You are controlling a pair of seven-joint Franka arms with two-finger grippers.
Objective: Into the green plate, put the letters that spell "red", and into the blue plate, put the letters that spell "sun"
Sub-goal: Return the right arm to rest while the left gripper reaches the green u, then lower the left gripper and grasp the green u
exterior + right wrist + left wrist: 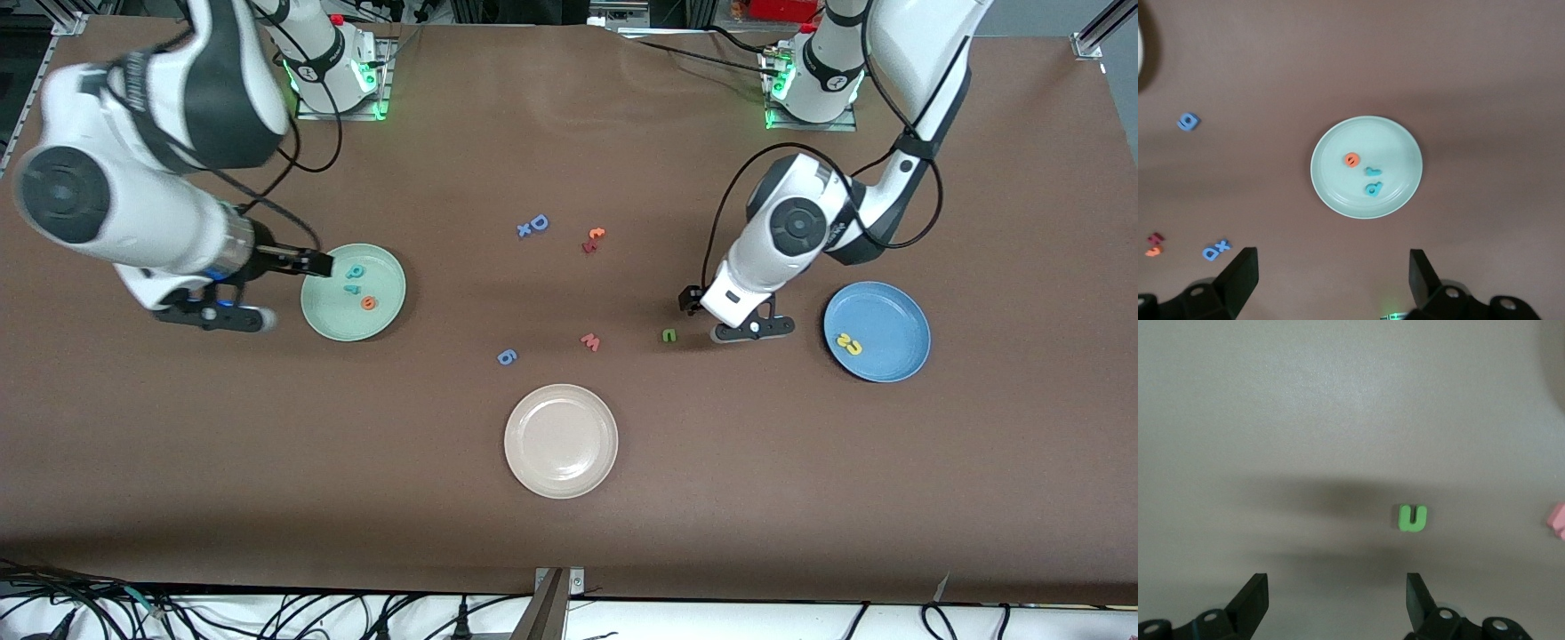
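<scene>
The green plate [333,313] lies toward the right arm's end and holds a teal d [356,271], a teal r [349,288] and an orange e [368,303]. My right gripper [318,263] hangs open over that plate's edge; its wrist view shows the plate [1338,190] with the three letters. The blue plate [892,311] at the left arm's end holds two yellow letters [849,344]. The green n [669,335] lies on the table beside my left gripper [692,300], which is low and open; the n [1413,518] sits just ahead of its empty fingers.
A cream plate [561,462] lies nearest the front camera at mid-table. Loose letters lie between the plates: a blue D with an x [533,225], an orange and a red letter [593,238], a pink w [590,341] and a blue g [506,357].
</scene>
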